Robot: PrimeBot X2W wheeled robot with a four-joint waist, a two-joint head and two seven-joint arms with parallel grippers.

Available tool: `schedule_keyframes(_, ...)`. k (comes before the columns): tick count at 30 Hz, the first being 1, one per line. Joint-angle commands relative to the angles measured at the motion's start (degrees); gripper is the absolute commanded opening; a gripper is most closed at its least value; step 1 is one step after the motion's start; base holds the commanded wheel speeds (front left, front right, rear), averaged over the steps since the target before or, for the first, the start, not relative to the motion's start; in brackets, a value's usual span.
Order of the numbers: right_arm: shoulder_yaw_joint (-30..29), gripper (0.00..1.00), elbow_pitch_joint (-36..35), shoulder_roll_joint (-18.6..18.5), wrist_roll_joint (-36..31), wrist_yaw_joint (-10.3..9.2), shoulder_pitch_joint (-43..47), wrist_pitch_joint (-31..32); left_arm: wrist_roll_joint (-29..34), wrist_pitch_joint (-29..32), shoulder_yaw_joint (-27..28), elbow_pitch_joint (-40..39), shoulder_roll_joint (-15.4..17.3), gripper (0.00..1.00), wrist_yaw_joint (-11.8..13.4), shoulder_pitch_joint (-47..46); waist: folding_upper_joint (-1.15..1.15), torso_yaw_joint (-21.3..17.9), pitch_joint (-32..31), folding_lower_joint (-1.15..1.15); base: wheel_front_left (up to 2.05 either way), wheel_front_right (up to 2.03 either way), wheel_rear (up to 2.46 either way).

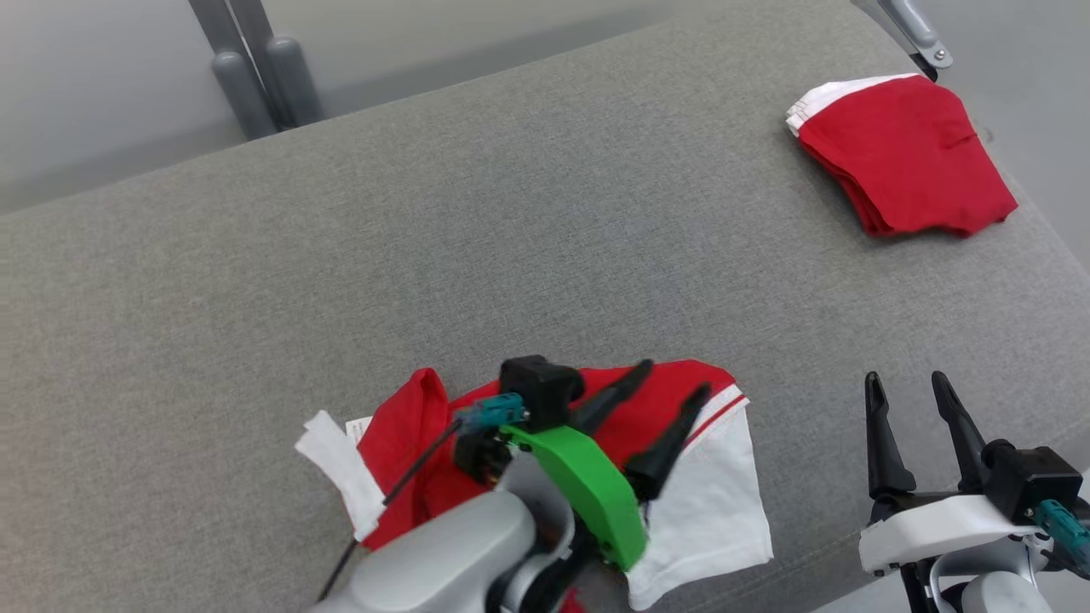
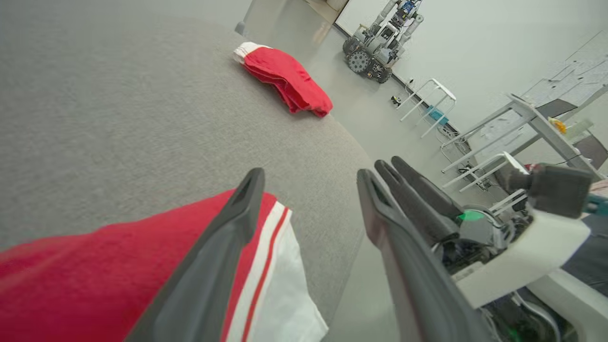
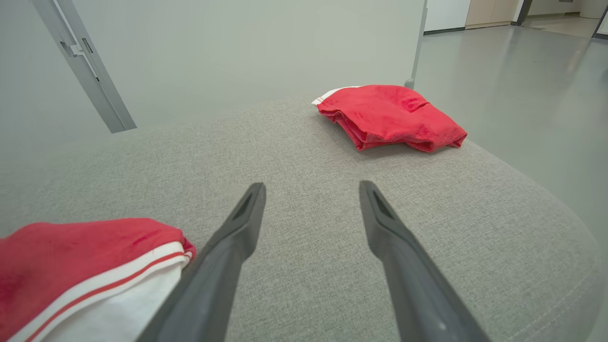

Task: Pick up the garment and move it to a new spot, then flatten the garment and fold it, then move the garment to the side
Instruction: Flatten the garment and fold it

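Before me, a grey fabric cushion [image 1: 545,213]; a folded red cloth stack [image 1: 907,157] on its far right; grey metal posts [image 1: 255,77] behind.

The work surface [image 1: 545,213] is a wide pad covered in grey woven fabric, with a rounded edge. The floor [image 3: 522,71] is pale grey and glossy. Two grey metal posts [image 1: 294,81] stand behind the pad. White-framed tables [image 2: 534,118] and a wheeled machine [image 2: 380,40] stand along a pale wall [image 2: 484,42].
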Motion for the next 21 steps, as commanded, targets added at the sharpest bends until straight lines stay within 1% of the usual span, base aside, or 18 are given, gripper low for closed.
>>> schedule_keyframes(1, 0.08, 1.0, -0.21, -0.03, -0.07, 0.0, 0.44, -0.17, 2.14, 0.81, -0.27, 1.41, 2.36, 1.0, 1.58, -2.27, 0.0, 1.41, -0.48, 0.0, 0.0, 0.0, 0.0)
schedule_keyframes(3, 0.52, 1.0, -0.21, -0.02, -0.27, 0.0, 0.1, -0.17, 5.34, 3.01, -1.89, 4.26, 4.92, 1.0, 3.4, -4.79, 0.0, 2.13, -0.58, 0.0, 0.0, 0.0, 0.0)
schedule_keyframes(4, 0.76, 1.0, -0.23, -0.01, -0.35, 0.0, -0.11, -0.17, 5.7, 4.27, -2.39, 5.5, 5.49, 1.0, 3.72, -5.45, 0.0, 2.43, -0.57, 0.0, 0.0, 0.0, 0.0)
schedule_keyframes(5, 1.03, 1.0, -0.22, -0.02, -0.4, 0.0, -0.42, -0.17, 6.06, 6.08, -3.01, 7.06, 6.06, 1.0, 3.46, -6.09, 0.0, 2.66, -0.56, 0.0, 0.0, 0.0, 0.0)
schedule_keyframes(8, 1.66, 1.0, -0.01, -0.06, -0.48, 0.0, -1.09, -0.17, 6.51, 10.13, -3.69, 10.66, 6.97, 1.0, 1.76, -8.8, 0.0, 2.96, -0.49, 0.0, 0.0, 0.0, 0.0)
schedule_keyframes(12, 2.23, 1.0, 0.12, -0.21, -0.51, 0.0, -1.15, -0.17, 7.0, 16.53, -5.07, 16.05, 7.02, 1.0, -2.08, -10.29, 0.0, 2.96, -0.33, 0.0, 0.0, 0.0, 0.0)
schedule_keyframes(13, 2.35, 1.0, 0.04, -0.24, -0.52, 0.0, -1.01, -0.17, 7.57, 17.35, -5.19, 17.23, 7.0, 1.0, -2.62, -10.77, 0.0, 2.87, -0.25, 0.0, 0.0, 0.0, 0.0)
schedule_keyframes(16, 2.32, 1.0, 0.09, -0.41, -0.36, 0.0, -0.45, -0.17, 8.8, 20.82, -5.89, 21.02, 6.22, 1.0, -5.11, -10.58, 0.0, 2.57, 0.14, 0.0, 0.0, 0.0, 0.0)
schedule_keyframes(19, 2.3, 1.0, 0.05, -0.35, -0.24, 0.0, -0.17, -0.17, 10.07, 23.14, -6.15, 23.68, 5.21, 1.0, -6.86, -9.26, 0.0, 2.19, 0.62, 0.0, 0.0, 0.0, 0.0)
schedule_keyframes(20, 2.15, 1.0, -0.03, -0.34, -0.16, 0.0, -0.11, -0.17, 10.47, 23.47, -6.29, 24.57, 4.81, 0.44, -6.95, -8.73, 0.0, 2.11, 0.84, 0.0, 0.0, 0.0, 0.0)
schedule_keyframes(21, 2.08, 1.0, -0.13, -0.32, -0.1, 0.0, -0.12, -0.17, 10.83, 23.33, -6.3, 25.01, 4.46, 0.0, -7.15, -8.51, 0.0, 2.08, 1.08, 0.0, 0.0, 0.0, 0.0)
